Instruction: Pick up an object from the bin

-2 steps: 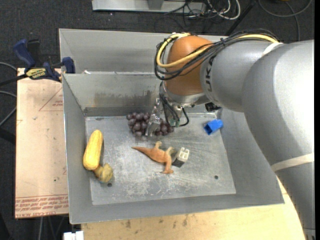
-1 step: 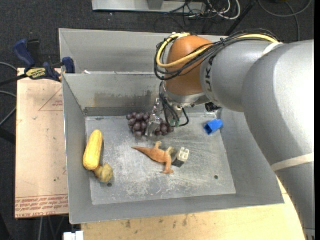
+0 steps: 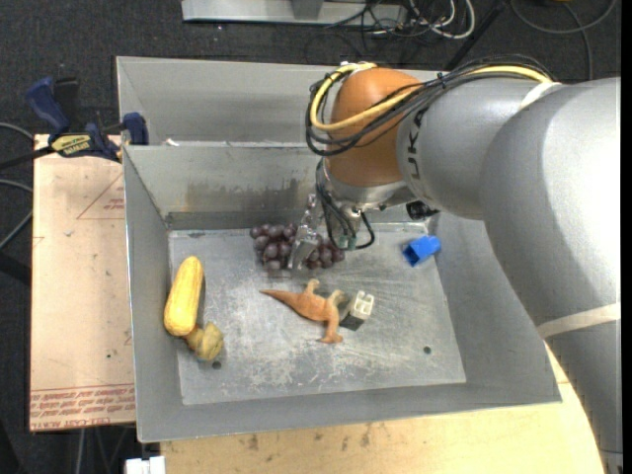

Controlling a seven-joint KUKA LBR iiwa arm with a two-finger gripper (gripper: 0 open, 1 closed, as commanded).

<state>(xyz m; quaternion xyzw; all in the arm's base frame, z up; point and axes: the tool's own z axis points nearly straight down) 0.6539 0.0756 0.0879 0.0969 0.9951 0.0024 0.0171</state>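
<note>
My gripper is low at the back middle of the bin, right down in a bunch of dark purple grapes. The grapes lie on both sides of its fingers, some at its right too. An orange toy dinosaur lies on the floor just in front of the gripper. Next to the dinosaur's right end sits a small black and white block.
A small blue piece lies to the right under the arm. A yellow corn cob and a small tan lump rest at the bin's left front. The arm and its orange cover hang over the bin's back right.
</note>
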